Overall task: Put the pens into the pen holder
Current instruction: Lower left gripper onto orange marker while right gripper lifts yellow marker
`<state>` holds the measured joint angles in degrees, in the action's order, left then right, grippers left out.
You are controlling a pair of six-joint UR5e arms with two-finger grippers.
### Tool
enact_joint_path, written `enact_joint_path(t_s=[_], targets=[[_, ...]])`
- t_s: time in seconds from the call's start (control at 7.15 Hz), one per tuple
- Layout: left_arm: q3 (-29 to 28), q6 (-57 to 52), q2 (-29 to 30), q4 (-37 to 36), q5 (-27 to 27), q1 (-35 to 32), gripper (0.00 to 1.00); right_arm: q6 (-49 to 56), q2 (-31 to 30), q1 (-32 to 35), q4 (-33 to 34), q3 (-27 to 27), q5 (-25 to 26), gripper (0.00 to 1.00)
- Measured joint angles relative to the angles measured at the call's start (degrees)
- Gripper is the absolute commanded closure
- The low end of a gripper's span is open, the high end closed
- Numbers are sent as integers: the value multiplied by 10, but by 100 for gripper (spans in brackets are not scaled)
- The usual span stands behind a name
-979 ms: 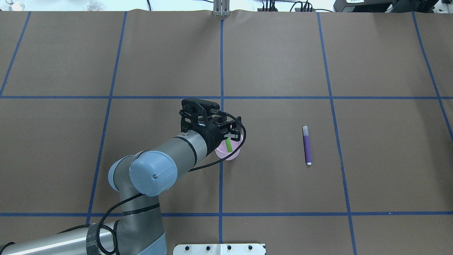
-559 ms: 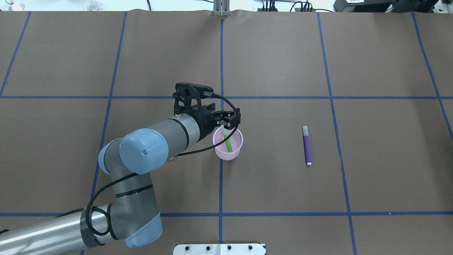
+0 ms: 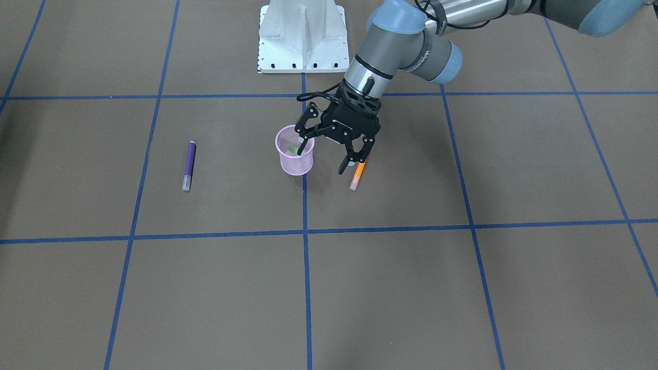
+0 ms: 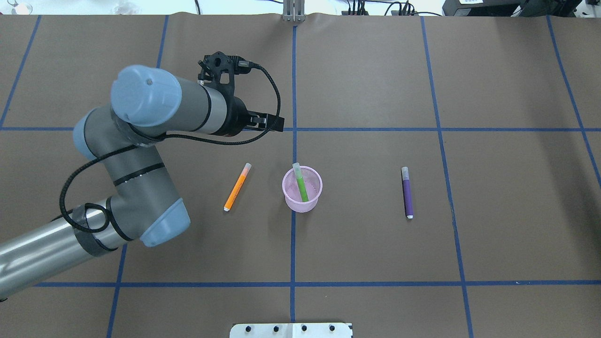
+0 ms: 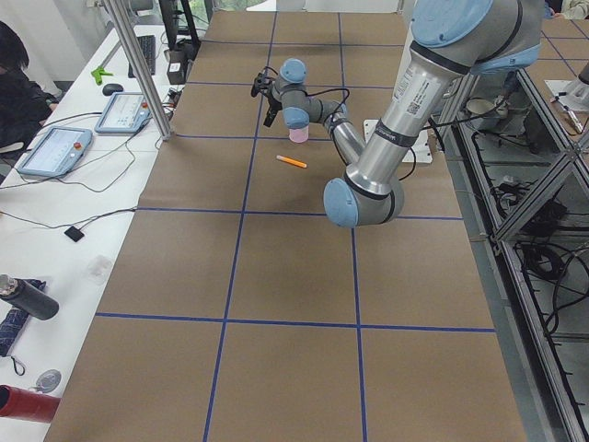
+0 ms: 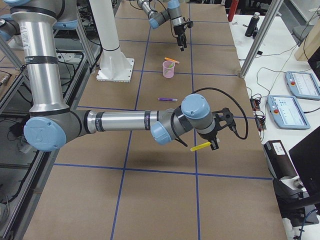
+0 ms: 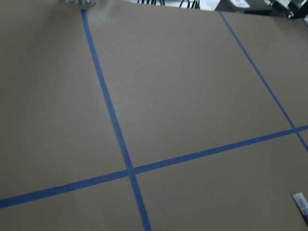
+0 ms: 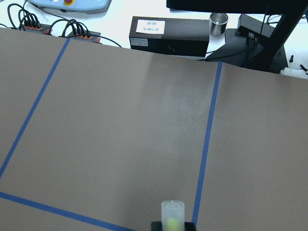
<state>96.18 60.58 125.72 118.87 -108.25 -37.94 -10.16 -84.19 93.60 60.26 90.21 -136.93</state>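
Note:
The pink mesh pen holder (image 4: 303,206) stands mid-table with the green pen (image 4: 301,184) leaning inside it. On the paper to its left lies the orange pen (image 4: 237,187), and the purple pen (image 4: 407,193) lies to its right. My left gripper (image 3: 322,159) hangs open and empty, raised above the table beyond the orange pen (image 3: 358,174). The right gripper (image 6: 214,141) shows only in the right side view and its own wrist view. It is shut on a yellow-green pen (image 6: 201,146), whose pale cap end (image 8: 172,211) points forward.
Brown paper with a blue tape grid (image 4: 294,129) covers the table. The white robot base plate (image 3: 300,38) sits at the near edge. Cables and boxes (image 8: 168,36) line the far end, and a person (image 5: 14,87) sits at a side desk.
The left gripper, over the holder a second ago, left the green pen standing in it, then rose a little and moved a short way to the left. The orange pen is now uncovered.

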Motion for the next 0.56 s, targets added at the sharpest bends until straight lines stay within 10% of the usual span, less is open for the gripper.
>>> enact_joint_path(t_s=[0.56], targets=[[-3,-40,-1,-82,-68,-30,1,-67,-28,2,-153,-4,57,100]])
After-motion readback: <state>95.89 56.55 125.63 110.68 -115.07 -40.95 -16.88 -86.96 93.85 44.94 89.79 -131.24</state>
